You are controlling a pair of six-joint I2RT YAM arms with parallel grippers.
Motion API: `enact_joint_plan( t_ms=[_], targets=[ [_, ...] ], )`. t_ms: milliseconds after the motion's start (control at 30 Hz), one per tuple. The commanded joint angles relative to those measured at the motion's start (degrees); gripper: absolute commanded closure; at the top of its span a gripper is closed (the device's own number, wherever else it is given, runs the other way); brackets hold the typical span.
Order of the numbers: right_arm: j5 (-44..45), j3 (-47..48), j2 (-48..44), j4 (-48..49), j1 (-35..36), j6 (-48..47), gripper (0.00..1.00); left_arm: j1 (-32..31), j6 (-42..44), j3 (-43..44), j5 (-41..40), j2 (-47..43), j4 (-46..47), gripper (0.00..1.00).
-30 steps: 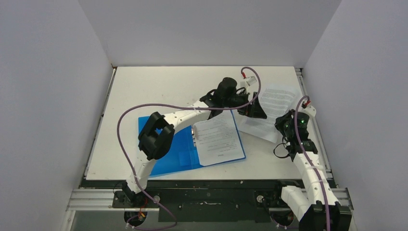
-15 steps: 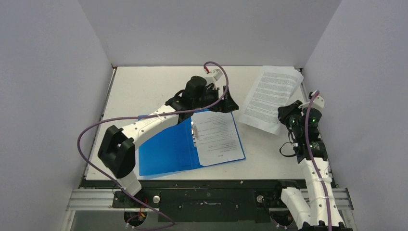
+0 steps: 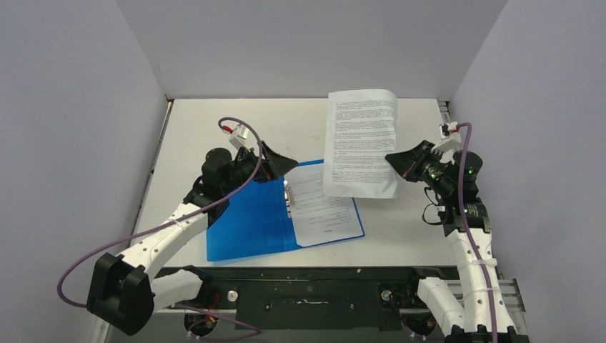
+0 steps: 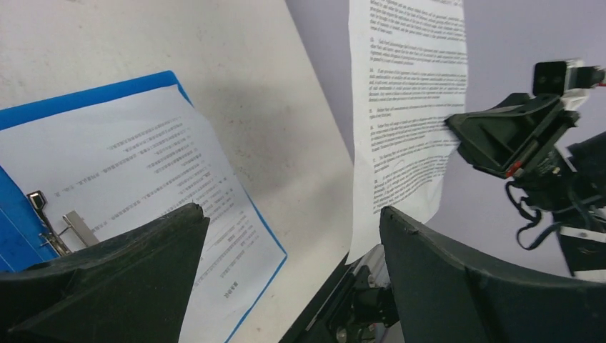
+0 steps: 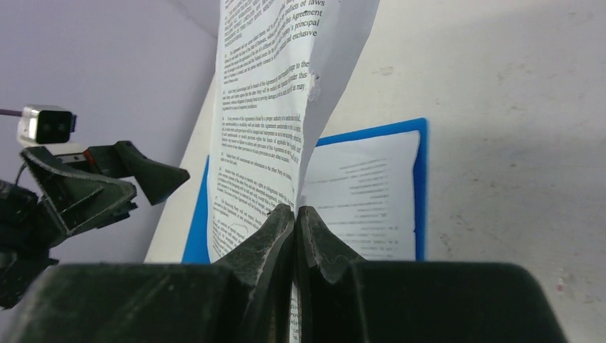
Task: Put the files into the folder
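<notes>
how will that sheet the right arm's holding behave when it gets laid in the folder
Probably floppy: the held sheet, pinched at one edge by the right fingers, bends along its side in the right wrist view. Likely very light, so it may sway when moved. It could slide over the filed sheet lying in the folder.

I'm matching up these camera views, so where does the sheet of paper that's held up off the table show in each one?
Top external: lifted sheet, upper centre-right.
Left wrist: lifted sheet, top right, hanging upright.
Right wrist: lifted sheet, upper middle, rising from the bottom.
Shared landmark: the open blue folder.
</notes>
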Motion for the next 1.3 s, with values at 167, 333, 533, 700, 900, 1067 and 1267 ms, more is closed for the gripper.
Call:
enact_joint_plan(
  t_ms=[167,333,533,700,900,1067,1267],
  targets=[
    [-1.43,0.65,1.38,13.68,15.57,8.94,0.95,4.06,-12.52,-10.03,5.37,-9.78,19.50,0.09],
    [5.35,2.55,4.14,14.35,26.51,8.22,0.95,4.36,-17.38,-13.41,6.12,-11.40,27.05,0.09],
    [10.51,3.98,6.14,13.78,33.67,6.54,0.95,4.35,-20.17,-15.50,6.21,-14.68,29.85,0.09],
    [10.87,4.27,6.56,14.57,34.83,6.77,0.95,4.43,-19.66,-15.85,6.21,-17.70,27.31,0.11],
    [11.58,4.02,5.93,14.73,35.88,6.83,0.95,4.47,-19.16,-15.82,6.48,-19.06,25.76,0.30],
    [10.45,2.77,4.61,15.07,36.63,6.95,0.95,4.44,-19.02,-15.66,7.09,-19.02,26.11,0.52],
    [9.55,1.65,2.63,17.11,36.86,6.84,0.95,4.45,-19.03,-15.26,7.53,-18.95,26.10,1.00]
  ],
)
